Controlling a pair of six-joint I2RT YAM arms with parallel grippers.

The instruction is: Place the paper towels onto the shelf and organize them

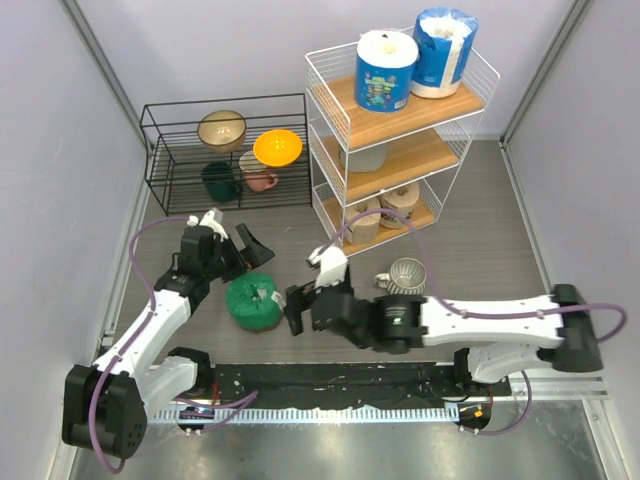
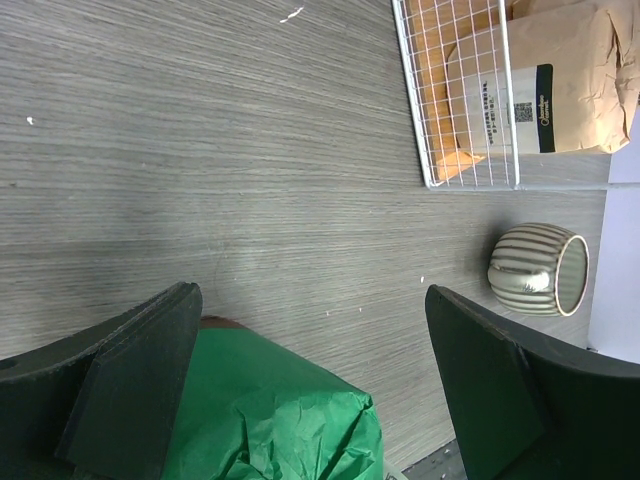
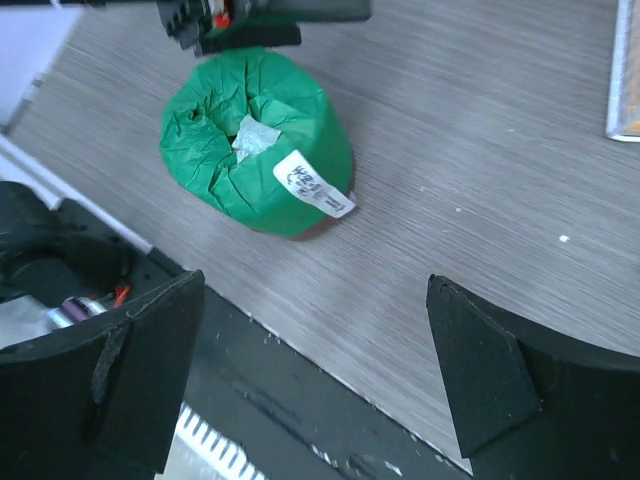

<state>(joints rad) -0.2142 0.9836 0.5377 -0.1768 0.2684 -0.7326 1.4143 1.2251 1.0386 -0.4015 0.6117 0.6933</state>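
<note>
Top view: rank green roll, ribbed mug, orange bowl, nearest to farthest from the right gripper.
1. Green wrapped paper towel roll, just left of the right gripper.
2. Ribbed grey-white mug, to its right.
3. Orange round bowl, far back, left.

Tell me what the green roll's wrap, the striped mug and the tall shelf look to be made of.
The green roll: matte paper wrap, crinkled and creased, with a white sticker. The mug: probably glazed ceramic, ribbed with a soft sheen. The shelf: thin white wire, likely coated metal; boards of light wood or wood-look.
</note>
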